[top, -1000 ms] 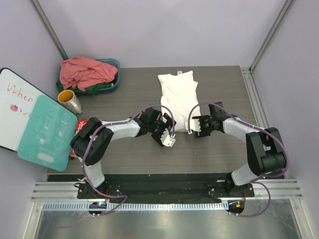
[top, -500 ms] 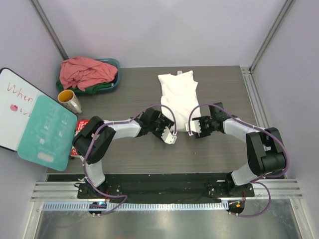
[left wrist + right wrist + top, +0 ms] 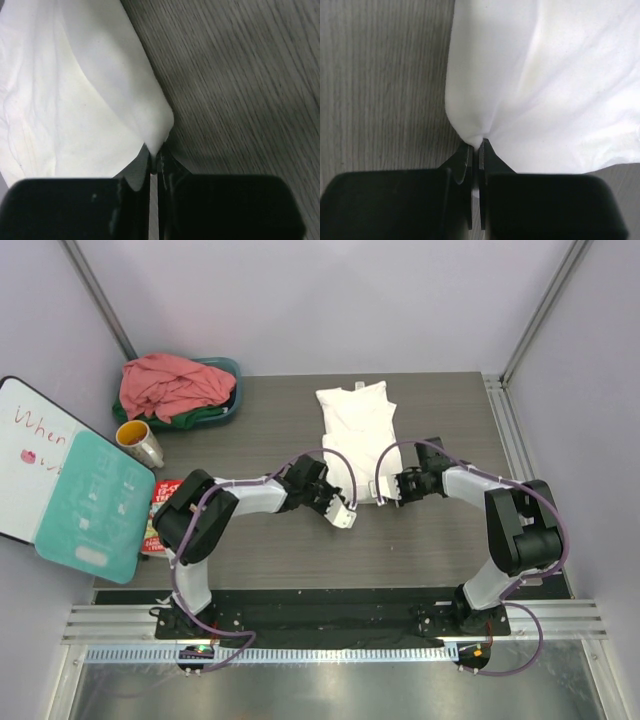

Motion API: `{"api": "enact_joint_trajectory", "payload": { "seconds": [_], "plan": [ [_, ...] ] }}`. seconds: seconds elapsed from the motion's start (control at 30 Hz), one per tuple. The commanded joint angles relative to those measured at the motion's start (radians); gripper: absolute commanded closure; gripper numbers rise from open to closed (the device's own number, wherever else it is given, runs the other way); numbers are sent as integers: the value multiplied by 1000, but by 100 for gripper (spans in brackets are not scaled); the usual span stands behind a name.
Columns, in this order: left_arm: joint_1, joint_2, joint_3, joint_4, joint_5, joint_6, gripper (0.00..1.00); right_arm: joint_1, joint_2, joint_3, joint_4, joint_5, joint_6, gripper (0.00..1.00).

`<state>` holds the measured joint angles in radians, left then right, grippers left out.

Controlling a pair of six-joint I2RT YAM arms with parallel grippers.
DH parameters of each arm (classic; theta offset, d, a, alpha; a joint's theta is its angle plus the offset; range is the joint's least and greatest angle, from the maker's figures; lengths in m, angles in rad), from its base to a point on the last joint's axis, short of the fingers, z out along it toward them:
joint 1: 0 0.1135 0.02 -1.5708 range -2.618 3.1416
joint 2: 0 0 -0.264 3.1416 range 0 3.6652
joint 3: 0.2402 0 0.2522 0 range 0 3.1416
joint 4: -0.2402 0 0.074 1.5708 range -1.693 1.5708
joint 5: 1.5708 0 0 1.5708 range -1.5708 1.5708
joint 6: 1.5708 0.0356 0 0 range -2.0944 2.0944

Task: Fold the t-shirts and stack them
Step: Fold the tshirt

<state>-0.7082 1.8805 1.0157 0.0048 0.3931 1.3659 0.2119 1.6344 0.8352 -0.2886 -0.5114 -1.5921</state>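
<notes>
The white t-shirt (image 3: 357, 430) lies flat on the table, folded narrow, collar at the far end. My left gripper (image 3: 340, 503) is shut on its near left hem corner (image 3: 159, 131), with cloth pinched between the tips (image 3: 155, 155). At the near right hem corner (image 3: 470, 125), my right gripper (image 3: 384, 491) is also shut, its tips (image 3: 475, 148) nipping a fold of the white cloth. A salmon-pink t-shirt (image 3: 170, 385) is heaped in the teal basin (image 3: 233, 370) at the far left, and a dark green t-shirt (image 3: 203, 419) shows under it.
A mug (image 3: 140, 444) stands near the basin. A whiteboard (image 3: 28, 455) with a teal card (image 3: 95, 502) leans at the left edge, beside a red booklet (image 3: 160, 503). Metal frame posts rise at the back corners.
Both grippers have gone from open to shut on the white t-shirt's near hem corners. The left gripper edged toward the shirt; the right one shifted slightly left.
</notes>
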Motion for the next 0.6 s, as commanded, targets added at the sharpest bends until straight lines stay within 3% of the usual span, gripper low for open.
{"api": "enact_joint_trajectory", "payload": {
  "seconds": [0.0, 0.23, 0.43, 0.57],
  "plan": [
    [9, -58, 11, -103, 24, -25, 100, -3, -30, 56, -203, -7, -61, 99],
    [50, -191, 84, -363, 102, -93, 100, -5, -51, 284, -822, -65, -210, 99],
    [101, -349, 158, -665, 220, -96, 100, -5, -76, 432, -1136, -117, -287, 99],
    [121, -440, 190, -840, 273, -65, 100, 1, -137, 487, -1219, -171, -244, 99]
  ]
}}
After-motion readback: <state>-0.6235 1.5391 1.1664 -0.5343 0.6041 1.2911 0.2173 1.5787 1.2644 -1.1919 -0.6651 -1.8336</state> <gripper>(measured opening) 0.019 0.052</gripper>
